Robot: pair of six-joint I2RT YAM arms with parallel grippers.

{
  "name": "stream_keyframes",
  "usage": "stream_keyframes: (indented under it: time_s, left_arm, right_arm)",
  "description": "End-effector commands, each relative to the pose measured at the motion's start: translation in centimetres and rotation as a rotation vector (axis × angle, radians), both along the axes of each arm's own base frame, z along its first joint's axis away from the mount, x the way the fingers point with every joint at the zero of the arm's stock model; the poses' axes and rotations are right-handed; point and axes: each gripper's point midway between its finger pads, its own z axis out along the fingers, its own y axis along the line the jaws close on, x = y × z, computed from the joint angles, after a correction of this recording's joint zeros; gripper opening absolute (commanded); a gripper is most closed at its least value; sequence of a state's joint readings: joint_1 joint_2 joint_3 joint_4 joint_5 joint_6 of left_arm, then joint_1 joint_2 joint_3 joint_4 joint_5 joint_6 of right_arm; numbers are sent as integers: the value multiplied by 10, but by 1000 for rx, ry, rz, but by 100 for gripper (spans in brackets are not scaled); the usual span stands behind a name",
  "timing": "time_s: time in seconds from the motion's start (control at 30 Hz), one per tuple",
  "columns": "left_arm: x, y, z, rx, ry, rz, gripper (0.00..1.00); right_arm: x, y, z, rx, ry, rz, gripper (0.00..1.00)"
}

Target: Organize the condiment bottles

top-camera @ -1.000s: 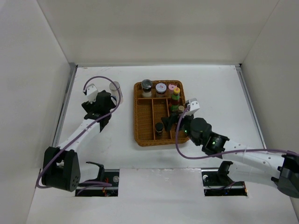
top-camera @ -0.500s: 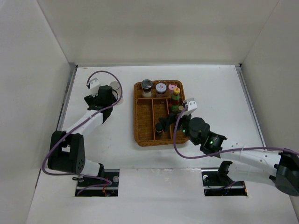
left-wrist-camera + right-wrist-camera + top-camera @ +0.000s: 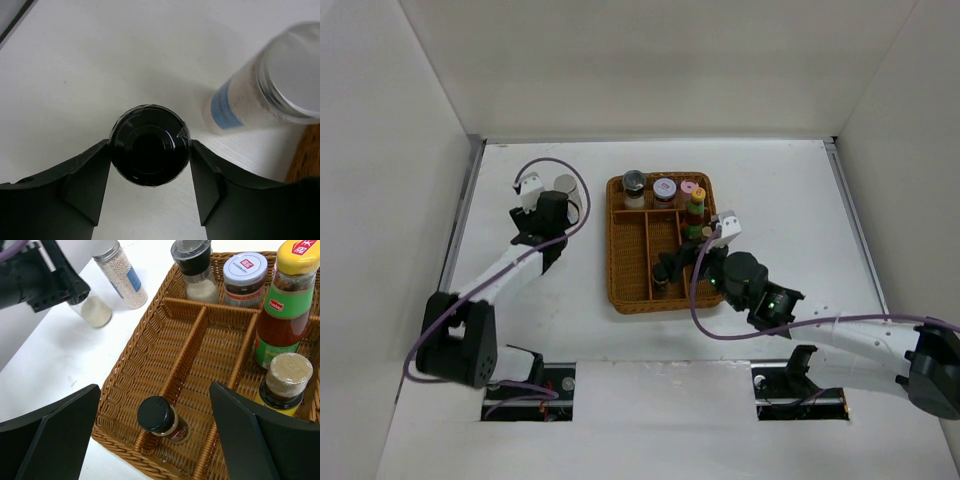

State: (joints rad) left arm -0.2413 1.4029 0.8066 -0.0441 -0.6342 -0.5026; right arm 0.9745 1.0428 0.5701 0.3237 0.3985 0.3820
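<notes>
The white worktop [image 3: 790, 200] carries a brown wicker tray [image 3: 630, 262] at its middle. The right gripper [image 3: 155, 386] hangs wide open over the tray's near end, holding nothing. The left gripper [image 3: 150, 150], left of the tray, is closed on the cap of a small black-capped jar of pale powder [image 3: 95, 311]. Just beside that jar stands a grey-capped bottle of white grains [image 3: 260, 95]. In the tray, a yellow-capped sauce bottle [image 3: 285, 305] and a tan-capped jar [image 3: 287, 375] share the right compartment. A black-capped grinder [image 3: 192, 265] and a white-lidded jar [image 3: 245, 272] stand along the far row, and a black-capped bottle [image 3: 156, 414] stands in the middle compartment's near end.
</notes>
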Motion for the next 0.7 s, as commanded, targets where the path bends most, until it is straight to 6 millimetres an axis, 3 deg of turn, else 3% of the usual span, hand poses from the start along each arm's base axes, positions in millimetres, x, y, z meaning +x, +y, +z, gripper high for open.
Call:
stream_keyframes:
  time_s: [0.0,0.13,0.27,0.37,0.5,0.67]
  left_arm:
    - [-26,-16,73,18,-204,-20,38]
    - [-69,-50,108,-39,-265,-144,38]
    - [-81,-98,131,-140,-309,-269,38]
    - [-70,-147,142,-179,-320,-373,38]
    - [-46,-192,137,-187,-312,-452,38]
    - [-16,-217,118,-179,-320,-486,38]
  right_arm:
    - [1,2,13,62,-30,7,97]
    - [3,-1,16,74,-38,-4,97]
    - [8,-14,21,103,-48,-48,97]
    - [12,-30,27,148,-67,-96,97]
    - [19,-51,27,176,-74,-164,92]
    - [23,-58,24,189,-65,-182,92]
